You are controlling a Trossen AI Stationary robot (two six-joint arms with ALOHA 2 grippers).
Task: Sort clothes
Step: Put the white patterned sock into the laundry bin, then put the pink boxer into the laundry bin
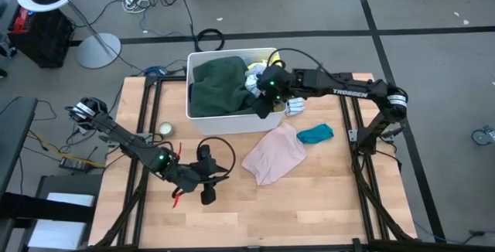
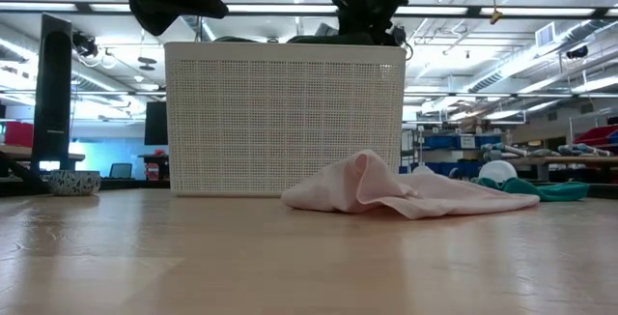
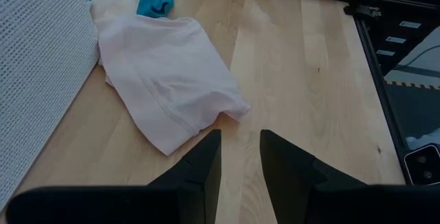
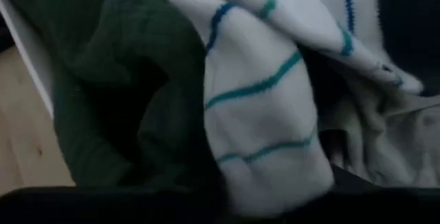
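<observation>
A: Where do the clothes lie?

B: Most sit in the white bin (image 1: 224,117) at the desk's (image 1: 325,206) far edge, a dark green garment (image 1: 220,82) filling its left part. A pink garment (image 1: 274,154) lies flat on the desk just in front of the bin's right corner, its long axis running from the near left towards the far right. A teal piece (image 1: 315,134) lies just beside its far right end, long axis across the desk.

A: And the arms?

B: The right gripper (image 1: 267,90) reaches over the bin's right end, down among the clothes. The left gripper (image 1: 207,176) hangs over the near left part of the desk, fingers (image 3: 199,165) parted with bare wood between them, holding nothing.

A: Are the right fingers open?

B: Yes, partly. Its wrist view shows only a white garment with blue and teal stripes (image 4: 268,100) close up against the green one, which the high view hardly reveals. The low view shows the pink garment's raised fold (image 2: 362,175); from above it looks flat.
</observation>
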